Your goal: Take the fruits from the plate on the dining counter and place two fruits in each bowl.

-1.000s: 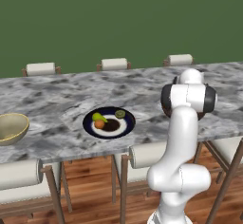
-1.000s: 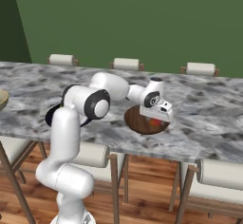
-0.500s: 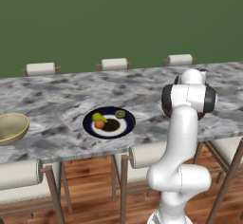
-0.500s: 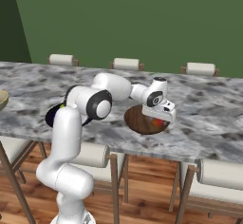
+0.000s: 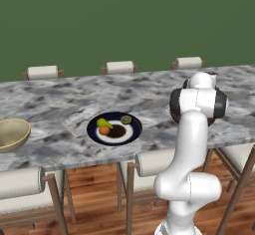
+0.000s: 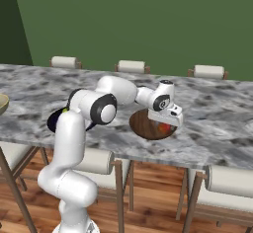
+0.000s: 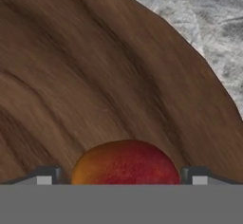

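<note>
Your arm (image 6: pixel 74 143) is glossy white with rounded links, dark joint bands, and a white hand with black trim.

Marbled dining counter (image 5: pixel 60 104) w/ plate (image 5: pixel 114 128), tan bowl (image 5: pixel 11 134), prob. brown bowl (image 6: pixel 148 125).

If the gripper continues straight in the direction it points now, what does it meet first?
Most likely the round orange-red fruit between its open fingers, with the dark brown wooden bowl just beyond; depth is unclear.
</note>
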